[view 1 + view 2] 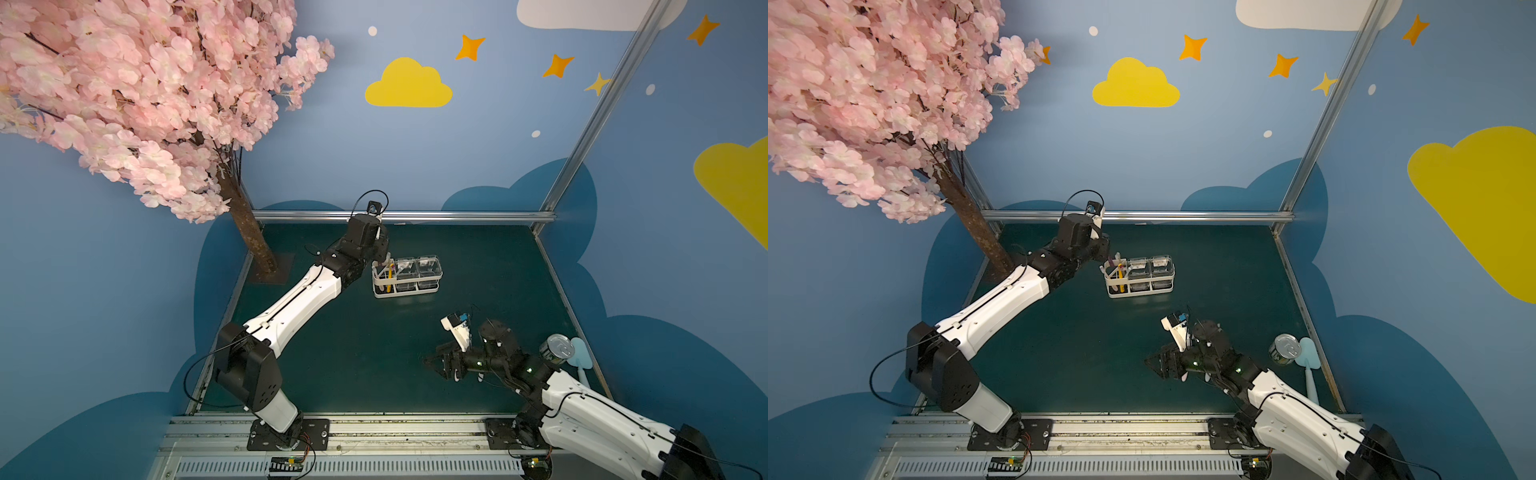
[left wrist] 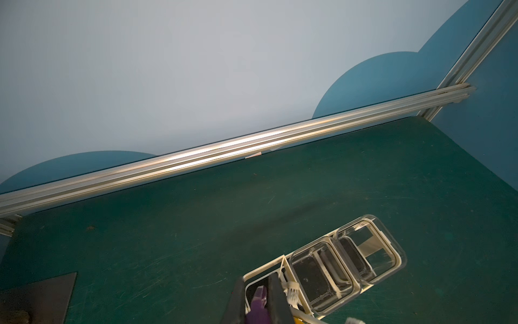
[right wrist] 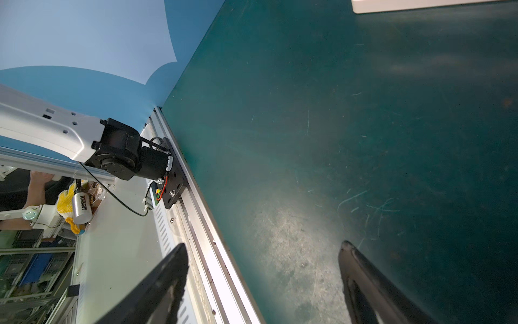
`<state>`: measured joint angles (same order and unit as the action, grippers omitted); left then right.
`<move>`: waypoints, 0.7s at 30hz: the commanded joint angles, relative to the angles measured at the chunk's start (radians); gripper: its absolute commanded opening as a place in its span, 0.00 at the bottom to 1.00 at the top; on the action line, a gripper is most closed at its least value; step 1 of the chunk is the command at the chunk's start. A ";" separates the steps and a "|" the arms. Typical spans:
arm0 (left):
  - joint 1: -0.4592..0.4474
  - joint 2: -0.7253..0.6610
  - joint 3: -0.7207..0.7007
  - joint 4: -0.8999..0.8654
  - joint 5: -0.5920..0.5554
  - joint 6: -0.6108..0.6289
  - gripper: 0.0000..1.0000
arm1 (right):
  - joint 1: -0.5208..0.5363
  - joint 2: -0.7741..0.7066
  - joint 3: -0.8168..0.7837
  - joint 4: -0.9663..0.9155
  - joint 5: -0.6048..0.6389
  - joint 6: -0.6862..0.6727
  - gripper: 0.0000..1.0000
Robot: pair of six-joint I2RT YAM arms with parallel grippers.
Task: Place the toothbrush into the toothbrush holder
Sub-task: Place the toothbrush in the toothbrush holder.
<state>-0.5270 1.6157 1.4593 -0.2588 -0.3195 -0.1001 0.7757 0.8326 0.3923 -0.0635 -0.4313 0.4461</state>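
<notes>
Left claw [image 2: 256, 281] is clenched on the purple toothbrush [image 2: 259, 300] at the slot end of the toothbrush holder [image 2: 263, 271]. Right claw [image 3: 263, 245] is released, well apart from the holder.

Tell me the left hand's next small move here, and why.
Probably open the left hand a little to release. It is shut on the purple toothbrush, which stands upright over the slot end of the toothbrush holder, its lower end apparently inside, beside a yellow brush. How deep it sits is hidden, so let go gently.
</notes>
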 commanded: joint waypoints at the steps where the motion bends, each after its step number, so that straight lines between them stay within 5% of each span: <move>1: -0.002 0.016 -0.020 0.043 -0.020 0.019 0.02 | 0.001 0.012 0.010 0.011 -0.024 0.001 0.84; 21: -0.002 0.128 -0.018 0.020 -0.035 -0.006 0.02 | 0.003 0.040 0.028 0.006 -0.036 -0.006 0.84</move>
<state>-0.5285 1.7405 1.4437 -0.2401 -0.3382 -0.1005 0.7761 0.8669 0.3923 -0.0639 -0.4549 0.4469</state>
